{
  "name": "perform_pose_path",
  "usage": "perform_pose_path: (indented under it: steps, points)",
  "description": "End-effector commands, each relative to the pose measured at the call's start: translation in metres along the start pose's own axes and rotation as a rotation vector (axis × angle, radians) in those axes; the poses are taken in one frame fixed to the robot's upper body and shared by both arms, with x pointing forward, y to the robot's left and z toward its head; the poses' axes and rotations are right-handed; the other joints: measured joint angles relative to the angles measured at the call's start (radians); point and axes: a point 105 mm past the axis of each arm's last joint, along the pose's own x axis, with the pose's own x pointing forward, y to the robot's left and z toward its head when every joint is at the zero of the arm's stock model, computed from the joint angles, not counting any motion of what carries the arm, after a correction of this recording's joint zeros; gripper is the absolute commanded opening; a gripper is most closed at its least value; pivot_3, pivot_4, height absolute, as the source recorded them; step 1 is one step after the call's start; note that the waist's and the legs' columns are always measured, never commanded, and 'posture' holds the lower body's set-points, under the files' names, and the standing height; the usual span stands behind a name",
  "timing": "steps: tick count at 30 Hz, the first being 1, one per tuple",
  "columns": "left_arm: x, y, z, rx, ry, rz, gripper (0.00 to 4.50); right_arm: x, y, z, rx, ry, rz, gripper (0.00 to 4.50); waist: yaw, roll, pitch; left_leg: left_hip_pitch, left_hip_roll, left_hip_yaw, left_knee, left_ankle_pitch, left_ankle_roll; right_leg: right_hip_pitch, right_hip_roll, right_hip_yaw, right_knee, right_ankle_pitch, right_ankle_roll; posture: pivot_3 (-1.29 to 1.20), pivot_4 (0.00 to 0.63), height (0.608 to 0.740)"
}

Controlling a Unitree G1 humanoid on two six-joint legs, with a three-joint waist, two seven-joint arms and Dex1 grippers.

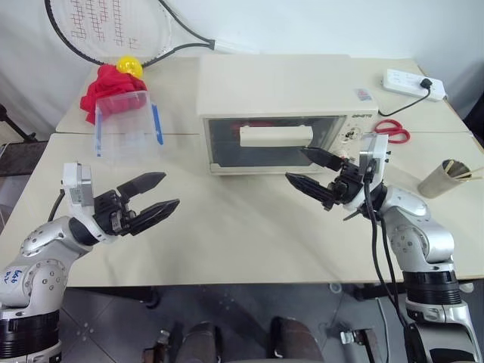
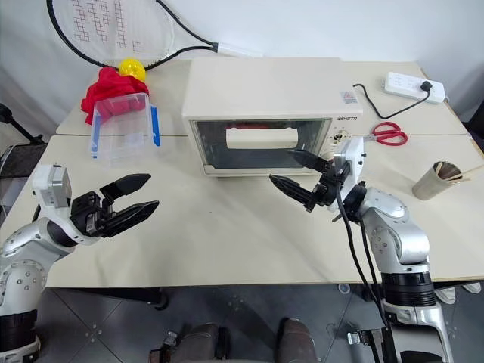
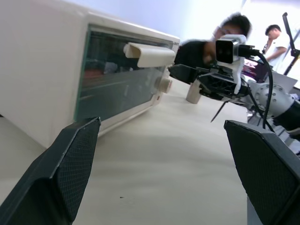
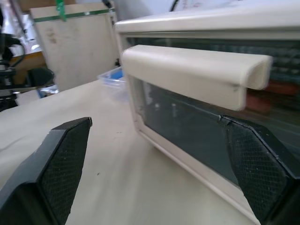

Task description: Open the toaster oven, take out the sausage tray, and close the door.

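Both grippers' jaws wide, empty, left gripper (image 1: 154,200), right gripper (image 1: 311,171) before shut door (image 1: 261,142), plastic box (image 1: 125,125) aside

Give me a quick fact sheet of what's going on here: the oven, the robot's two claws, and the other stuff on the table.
toaster oven: cream-white, mid-table
door: shut, bar handle untouched
left gripper: open, empty, above the table, apart from the oven
right gripper: open, empty, in front of the door below the handle
other items: clear plastic box, red cloth, scissors, power strip, racket
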Motion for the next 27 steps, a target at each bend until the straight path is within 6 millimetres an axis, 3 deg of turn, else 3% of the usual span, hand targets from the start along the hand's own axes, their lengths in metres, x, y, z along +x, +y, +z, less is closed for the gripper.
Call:
perform_pose_path:
  steps: [1,5,8,14,27]
  points:
    - [0.0,-0.005,0.003,0.037,0.01,-0.004,4.48,0.003,0.009,0.011,-0.084,-0.025,0.069,4.5,0.0,0.0,0.0,0.0,0.0,0.0,0.0,0.0,0.0,0.0,0.0,0.0,0.0,0.0,0.0,0.0,0.15,0.74]
    - [-0.001,-0.007,0.001,0.032,0.01,0.001,4.48,-0.004,0.006,0.005,-0.059,0.007,0.048,4.5,0.0,0.0,0.0,0.0,0.0,0.0,0.0,0.0,0.0,-0.001,0.0,0.002,0.0,0.0,0.0,0.0,0.15,0.74]
    - [-0.002,-0.01,0.0,0.023,0.008,-0.002,4.48,-0.018,-0.001,-0.01,-0.027,0.088,0.005,4.5,0.005,0.0,0.0,0.0,0.0,0.0,0.0,0.0,0.0,-0.001,0.0,0.002,0.0,0.0,0.0,0.0,0.15,0.74]
    - [-0.001,-0.013,0.001,0.013,-0.004,-0.041,4.48,-0.014,-0.022,-0.004,-0.065,0.061,-0.06,4.5,-0.003,0.0,0.0,0.001,0.0,0.001,0.0,0.0,-0.001,-0.004,0.001,0.006,0.003,0.0,0.0,0.0,0.15,0.74]
    - [-0.004,-0.009,-0.005,-0.013,0.006,-0.037,4.48,0.0,-0.004,0.008,-0.129,-0.005,0.073,4.5,-0.001,0.0,0.0,-0.001,0.001,0.004,0.0,0.0,-0.001,-0.008,0.002,0.01,0.005,0.0,0.0,0.0,0.15,0.74]
